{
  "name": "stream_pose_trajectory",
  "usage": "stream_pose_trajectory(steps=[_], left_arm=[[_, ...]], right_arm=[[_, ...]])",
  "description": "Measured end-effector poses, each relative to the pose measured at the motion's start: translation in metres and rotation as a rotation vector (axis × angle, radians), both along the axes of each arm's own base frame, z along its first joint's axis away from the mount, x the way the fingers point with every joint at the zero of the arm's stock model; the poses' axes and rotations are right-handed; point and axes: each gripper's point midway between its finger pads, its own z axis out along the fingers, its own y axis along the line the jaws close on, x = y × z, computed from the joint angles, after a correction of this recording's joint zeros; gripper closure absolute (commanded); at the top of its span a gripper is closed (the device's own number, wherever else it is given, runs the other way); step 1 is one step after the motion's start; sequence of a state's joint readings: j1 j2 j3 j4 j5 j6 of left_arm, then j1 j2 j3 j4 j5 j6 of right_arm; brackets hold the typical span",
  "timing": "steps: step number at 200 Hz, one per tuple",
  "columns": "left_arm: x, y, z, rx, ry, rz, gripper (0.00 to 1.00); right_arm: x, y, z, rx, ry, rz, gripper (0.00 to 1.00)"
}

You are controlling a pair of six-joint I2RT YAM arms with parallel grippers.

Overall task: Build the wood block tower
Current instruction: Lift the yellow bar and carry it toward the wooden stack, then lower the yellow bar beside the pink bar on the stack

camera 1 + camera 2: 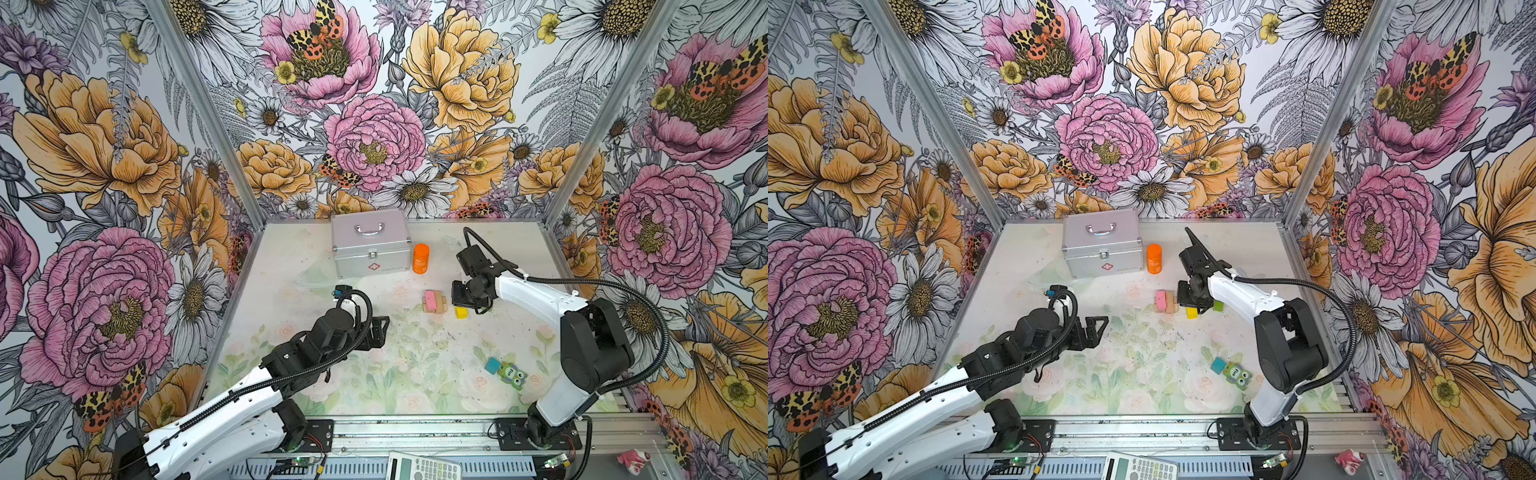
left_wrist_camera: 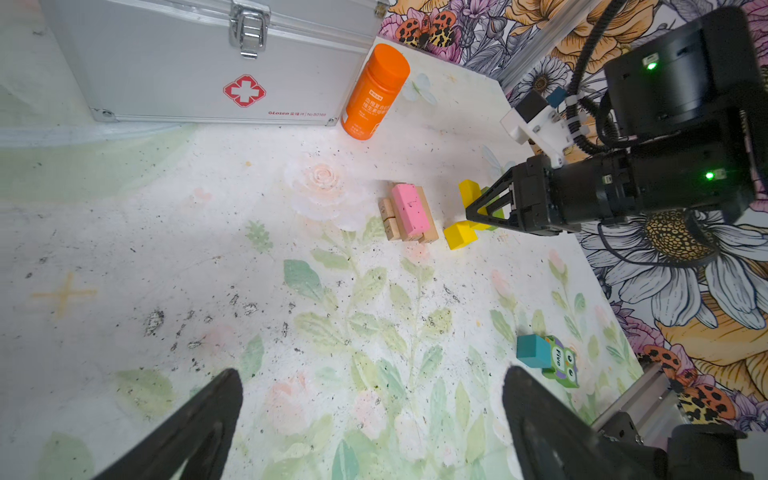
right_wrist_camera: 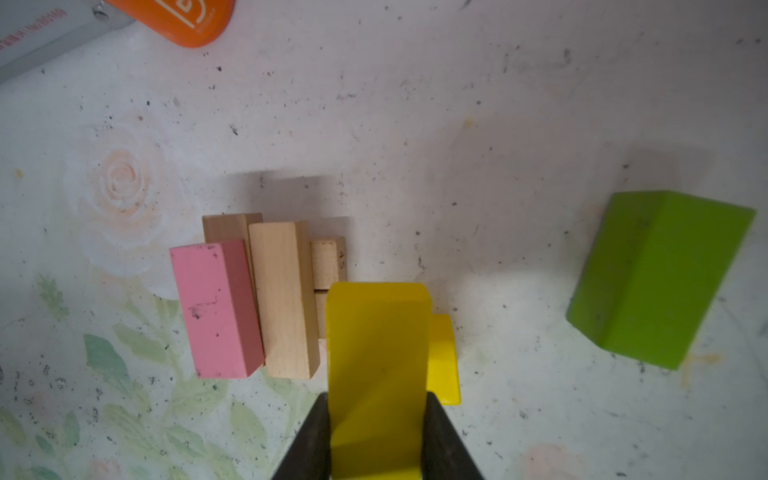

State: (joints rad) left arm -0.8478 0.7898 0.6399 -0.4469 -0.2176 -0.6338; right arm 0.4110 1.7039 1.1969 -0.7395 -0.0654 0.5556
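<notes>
Our right pincer [image 3: 376,399] clamps the yellow wooden bar [image 3: 376,332] (left pincer [image 2: 372,374] wide); next we should square it atop the pink-and-tan planks [image 3: 282,299].

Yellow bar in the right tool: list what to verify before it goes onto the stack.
1. Grip: right tool shut on the yellow bar: ok.
2. Free slot on the stack: a lower plank shows bare beside the upper tan plank: ok.
3. Clearance from the yellow cube: it sits close beside the stack, under the bar: cannot tell.
4. Left tool open, away from the stack: ok.
5. Green bar lying apart from the stack: ok.
</notes>
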Motion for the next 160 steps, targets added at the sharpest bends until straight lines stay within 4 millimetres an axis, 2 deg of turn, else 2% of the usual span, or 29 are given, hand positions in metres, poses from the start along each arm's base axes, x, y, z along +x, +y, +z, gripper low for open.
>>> stream_pose_trajectory(steps=[75, 160], left_arm=[[0.004, 0.004, 0.0, 0.0, 0.0, 0.02, 0.01], [0.006, 0.006, -0.002, 0.006, 0.006, 0.028, 0.01]], right_arm=[[0.016, 0.025, -0.004, 0.019, -0.002, 0.063, 0.67], [0.014, 0.036, -0.008, 0.03, 0.007, 0.095, 0.67]])
